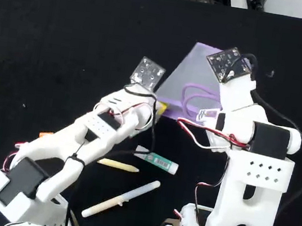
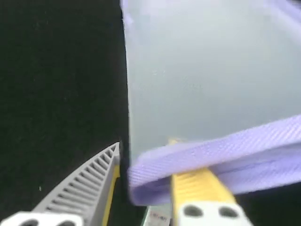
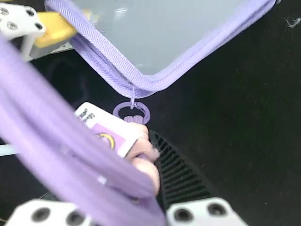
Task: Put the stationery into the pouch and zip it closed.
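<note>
Nothing packed yet: glue stick (image 1: 158,160), yellow crayon (image 1: 118,165) and pale pen (image 1: 121,199) lie on the black table (image 1: 47,46), outside the purple pouch (image 1: 193,77). We see the left gripper (image 2: 145,155) spread at its zipper edge, the right gripper (image 1: 208,115) pinching the pouch strap (image 1: 194,98). Loading and zipping remain.

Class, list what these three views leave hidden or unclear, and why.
High view: pouch opening, covered by the left arm and right arm.
Left wrist view: pouch contents, hidden behind its pale wall.
High view: orange object, mostly under the left arm.
Right wrist view: pink item, partly behind the purple strap.
</note>
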You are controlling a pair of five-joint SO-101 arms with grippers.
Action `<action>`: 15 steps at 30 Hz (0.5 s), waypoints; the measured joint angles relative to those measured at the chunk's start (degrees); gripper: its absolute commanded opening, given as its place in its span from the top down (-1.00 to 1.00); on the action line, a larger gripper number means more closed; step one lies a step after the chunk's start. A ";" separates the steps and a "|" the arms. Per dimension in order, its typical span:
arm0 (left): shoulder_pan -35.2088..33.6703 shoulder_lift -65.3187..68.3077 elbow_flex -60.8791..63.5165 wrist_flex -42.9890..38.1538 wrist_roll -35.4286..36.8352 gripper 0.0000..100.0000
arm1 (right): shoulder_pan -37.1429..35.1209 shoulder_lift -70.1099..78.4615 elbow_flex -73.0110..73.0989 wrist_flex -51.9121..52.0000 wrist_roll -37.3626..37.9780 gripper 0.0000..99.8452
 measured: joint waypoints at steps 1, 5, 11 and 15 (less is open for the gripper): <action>0.35 0.09 -0.35 0.00 0.00 0.78 | 0.00 0.00 0.00 0.00 0.00 0.98; 1.58 0.09 -0.79 0.00 0.00 0.77 | 0.18 0.00 0.00 0.00 0.35 0.98; 1.32 0.18 -0.88 0.00 0.00 0.77 | 0.18 -1.05 0.00 0.00 1.85 0.98; 1.41 0.18 -0.88 0.00 0.00 0.77 | 0.00 -5.19 0.00 0.62 1.93 0.98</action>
